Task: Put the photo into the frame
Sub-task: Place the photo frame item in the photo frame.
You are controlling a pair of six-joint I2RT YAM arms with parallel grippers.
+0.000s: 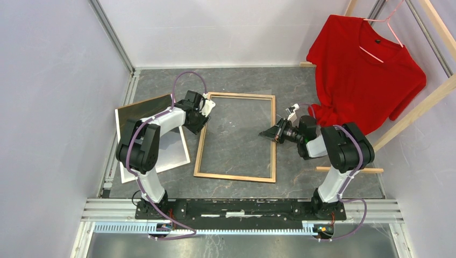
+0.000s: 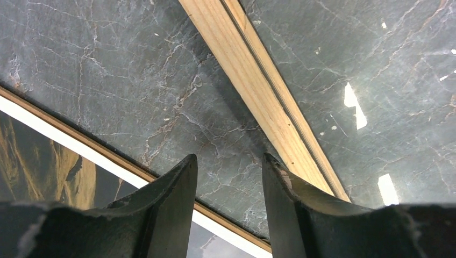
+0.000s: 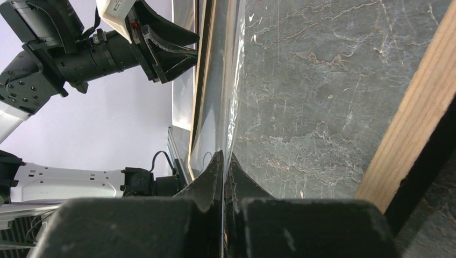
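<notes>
1. A grey marble-look table (image 1: 242, 80) fills the overhead view, with both arms reaching in from the near edge.
2. The frame (image 1: 235, 177) lies flat mid-table with its pale wood back facing up. Its opening shows only bare table, so nothing has been loaded into it yet.
3. The photo (image 1: 173, 151) lies flat to the left of the frame, partly hidden under the left arm. It is close to the frame's left rail but entirely outside it. The left wrist view shows its white border and a dark golden sky.
4. A dark brown area shows at the photo's far end. I cannot tell whether it is part of the photo.
5. A clear sheet (image 3: 215, 107) stands tilted up over the frame's right side. It is easy to see only from the right wrist.
6. The right gripper (image 1: 267, 133) sits over the frame's right rail with its jaws pressed together, and they appear to pinch the sheet's edge.
7. The left gripper (image 2: 228, 161) hovers over the bare table between the photo and the frame's left rail. Its jaws are spread and hold nothing.
8. My reading is that the task is at an early stage. The photo is not yet picked up, and moving it into the frame and seating it remain to be done.
</notes>
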